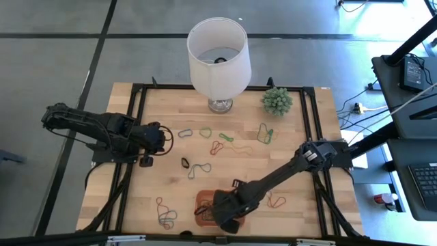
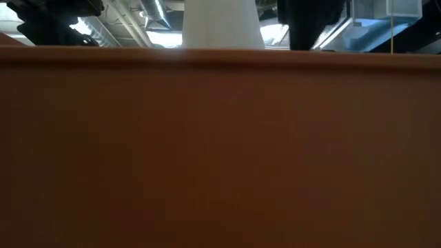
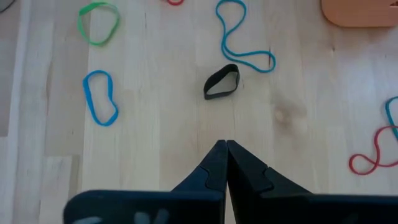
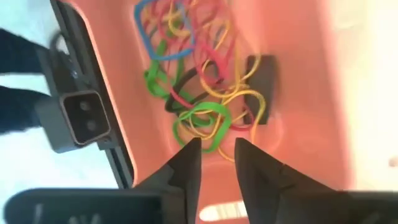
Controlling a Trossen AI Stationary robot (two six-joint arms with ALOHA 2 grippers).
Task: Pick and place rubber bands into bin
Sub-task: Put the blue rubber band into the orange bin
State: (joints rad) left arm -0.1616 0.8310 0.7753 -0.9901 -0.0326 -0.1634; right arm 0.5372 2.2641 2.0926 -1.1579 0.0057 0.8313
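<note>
Rubber bands [image 4: 193,68] lie heaped in the bin [image 1: 202,199] at the lower centre, directly under our right end effector [image 4: 217,149], its fingers slightly spread and empty, while our left end effector [image 3: 225,149], pressed together, points at a black band [image 3: 221,82].

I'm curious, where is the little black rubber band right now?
In the high view, the black rubber band lies loose on the table's left-centre, beside a blue band, just ahead of the shut left pincer.

text: none legible | labels: none | brands: none | numbers: none
</note>
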